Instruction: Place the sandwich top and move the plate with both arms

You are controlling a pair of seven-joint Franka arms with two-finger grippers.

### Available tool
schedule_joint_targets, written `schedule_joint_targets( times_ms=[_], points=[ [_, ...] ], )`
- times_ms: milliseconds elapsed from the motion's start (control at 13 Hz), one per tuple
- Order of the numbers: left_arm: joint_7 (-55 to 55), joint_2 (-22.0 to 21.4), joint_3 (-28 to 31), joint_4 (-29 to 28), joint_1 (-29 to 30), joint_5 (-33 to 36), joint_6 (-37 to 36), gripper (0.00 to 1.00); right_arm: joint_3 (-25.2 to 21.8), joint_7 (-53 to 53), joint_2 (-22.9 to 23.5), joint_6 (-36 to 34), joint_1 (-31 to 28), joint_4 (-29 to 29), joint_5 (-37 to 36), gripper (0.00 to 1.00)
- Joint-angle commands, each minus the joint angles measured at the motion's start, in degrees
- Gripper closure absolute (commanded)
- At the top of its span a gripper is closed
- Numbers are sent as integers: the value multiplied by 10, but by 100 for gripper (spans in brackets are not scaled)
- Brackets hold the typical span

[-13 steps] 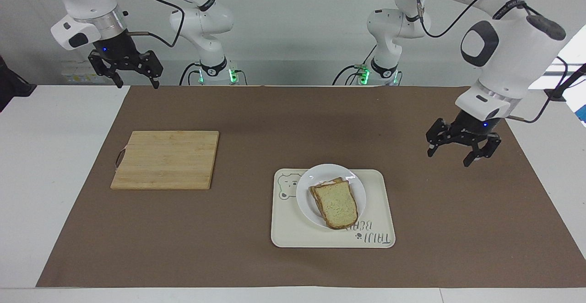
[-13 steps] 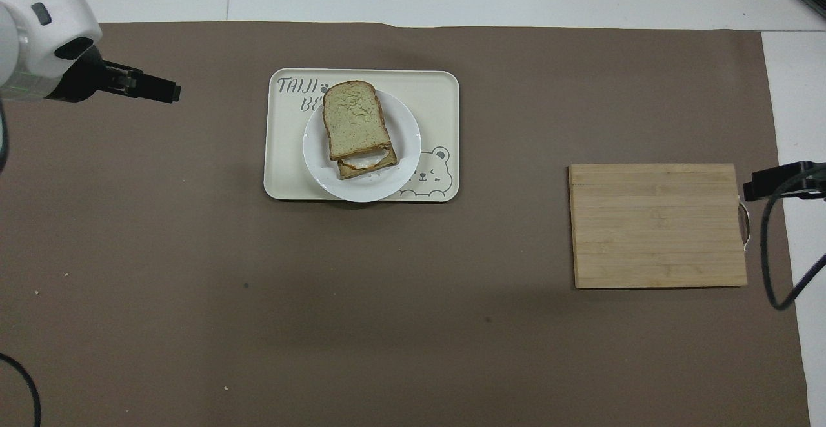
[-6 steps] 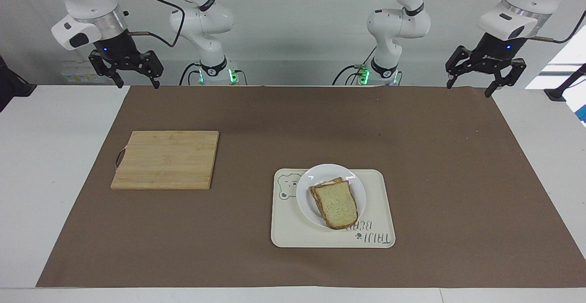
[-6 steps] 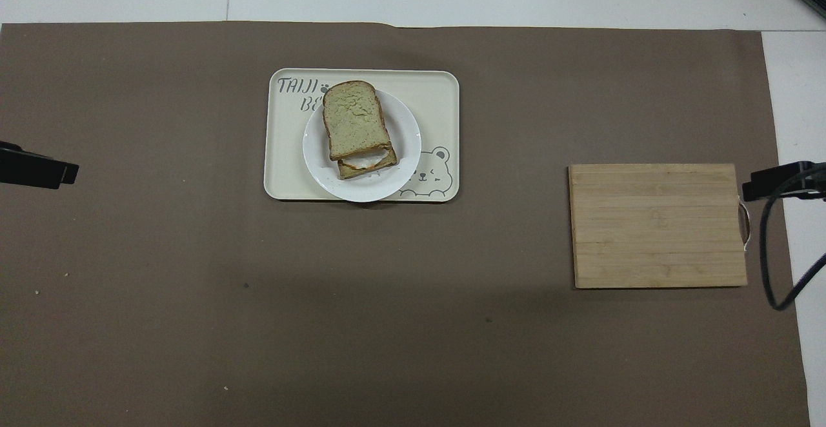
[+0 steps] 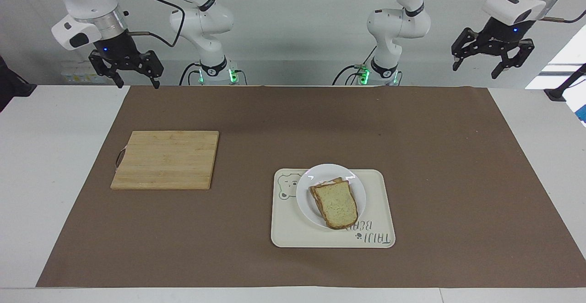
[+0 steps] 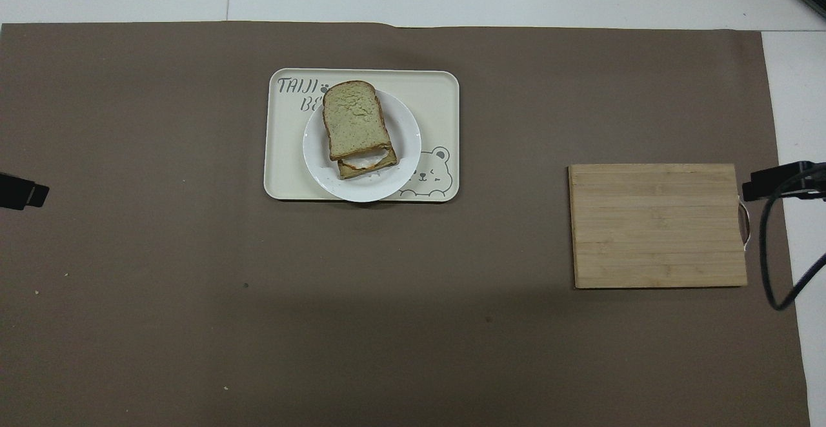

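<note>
sandwich top (image 5: 336, 206) sits on the egg toast on the plate (image 5: 306, 188), on the tray (image 5: 380, 234). my left gripper (image 5: 492, 59) has pulled up clear, open, empty; right gripper (image 5: 133, 75) waits open. looks finished.

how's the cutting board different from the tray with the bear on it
The cutting board is bare striped wood with a small handle at one short edge; the tray is smooth cream with rounded corners, a bear drawing and lettering. The cutting board carries nothing, while the tray holds the plate with the sandwich top resting on another slice. The cutting board lies nearer to the robots, toward the right arm's end. Both are flat rectangles on the brown mat.
</note>
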Motion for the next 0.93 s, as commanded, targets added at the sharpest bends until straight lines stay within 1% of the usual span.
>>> schedule_joint_targets(
  times_ms=[0, 77, 154, 849],
  points=[
    [-5, -3, -1, 7, 2, 6, -26, 0, 2, -7, -10, 1, -4, -9, 6, 0],
    [-5, -19, -2, -17, 1, 5, -25, 0, 2, -7, -10, 1, -4, -9, 6, 0],
    [-3, -26, -3, -26, -1, 5, -22, 0, 2, -7, -10, 1, -4, -9, 6, 0],
    [-4, -24, -2, -26, 9, 4, -10, 0, 2, -7, -10, 1, -4, -9, 6, 0]
  ],
)
